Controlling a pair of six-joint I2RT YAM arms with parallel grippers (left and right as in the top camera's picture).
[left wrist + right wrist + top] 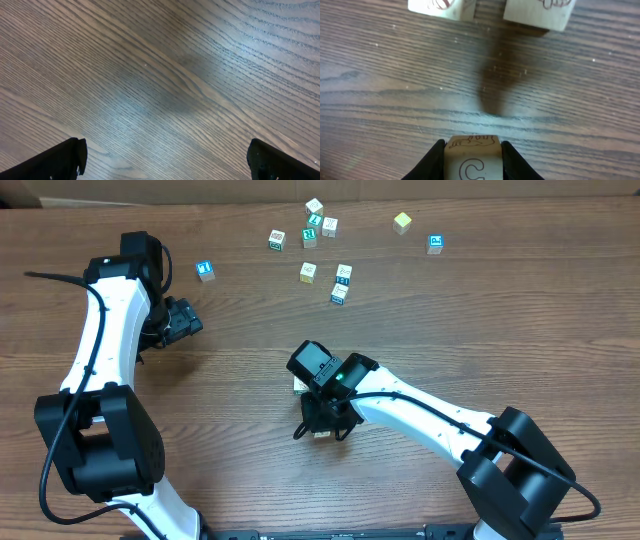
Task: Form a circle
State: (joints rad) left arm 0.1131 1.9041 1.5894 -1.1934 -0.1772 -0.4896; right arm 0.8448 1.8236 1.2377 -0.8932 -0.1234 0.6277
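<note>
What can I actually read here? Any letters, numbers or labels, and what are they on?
"C": on the pale wooden cube gripped in the right claw, below a small line drawing.
Unreadable: reddish marks on the two pale cubes beyond it, cut off by the picture's edge.
Too small to read: prints on the scattered cubes, such as the blue-faced cube and the green-faced cube.

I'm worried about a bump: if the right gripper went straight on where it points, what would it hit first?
The wooden table top: it points nearly straight down, and the two whitish cubes sit off at the far edge of its view. Depth is unclear.
</note>
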